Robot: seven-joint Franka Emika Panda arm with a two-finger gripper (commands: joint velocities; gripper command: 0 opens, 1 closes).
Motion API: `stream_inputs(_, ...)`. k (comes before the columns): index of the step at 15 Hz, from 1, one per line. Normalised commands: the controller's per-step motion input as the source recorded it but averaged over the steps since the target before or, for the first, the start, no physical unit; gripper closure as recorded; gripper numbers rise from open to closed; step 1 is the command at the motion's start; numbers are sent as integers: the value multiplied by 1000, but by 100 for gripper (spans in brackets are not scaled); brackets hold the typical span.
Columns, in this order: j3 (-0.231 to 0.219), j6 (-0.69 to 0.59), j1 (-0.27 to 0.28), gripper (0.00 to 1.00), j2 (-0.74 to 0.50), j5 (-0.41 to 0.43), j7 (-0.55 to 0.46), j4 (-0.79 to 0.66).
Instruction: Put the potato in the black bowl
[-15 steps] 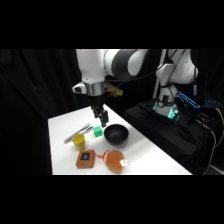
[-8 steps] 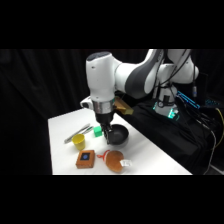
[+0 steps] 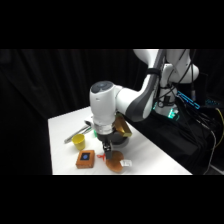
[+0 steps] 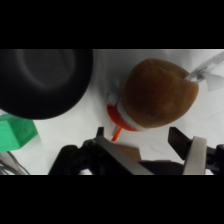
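A: Where does the potato [image 4: 159,92] lie?

B: On the white table [image 3: 62,130], near its front edge, just beside the black bowl [image 4: 44,80] — not in it. The gripper [image 4: 150,145] hangs above the potato with its fingers spread apart, holding nothing.

A: What might go wrong?

B: I'd judge the potato is a rounded lump, so if the fingers close off-centre it could squirt out or roll toward the edge. There's also something orange-red with a white part [image 4: 118,120] touching its left side; a finger could catch on that instead. And the potato looks nearly as wide as the bowl, so a sloppy drop may leave it perched on the rim.

A: Anything crowding the spot?

B: A brown block [image 3: 85,159] with a blue mark sits just beside the potato, a yellow cup [image 3: 79,141] behind that, a green thing [image 4: 16,134] near the bowl.

A: And the room?

B: Black curtain behind — cables and lit equipment [image 3: 172,112] at the arm's base.
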Motion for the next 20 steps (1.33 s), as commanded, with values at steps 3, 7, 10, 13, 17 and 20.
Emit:
stream_inputs(3,-140,137,157,0,437,71,137,332)
stream_inputs(7,-108,47,133,28,367,127,58,342)
stream_inputs(10,-121,25,126,52,244,108,46,266)
stream_inputs(13,-139,-14,176,74,60,52,100,119)
stream_inputs(17,-162,-85,198,97,-107,-46,120,1)
stream_inputs(20,-182,-272,205,97,-347,-175,134,-120)
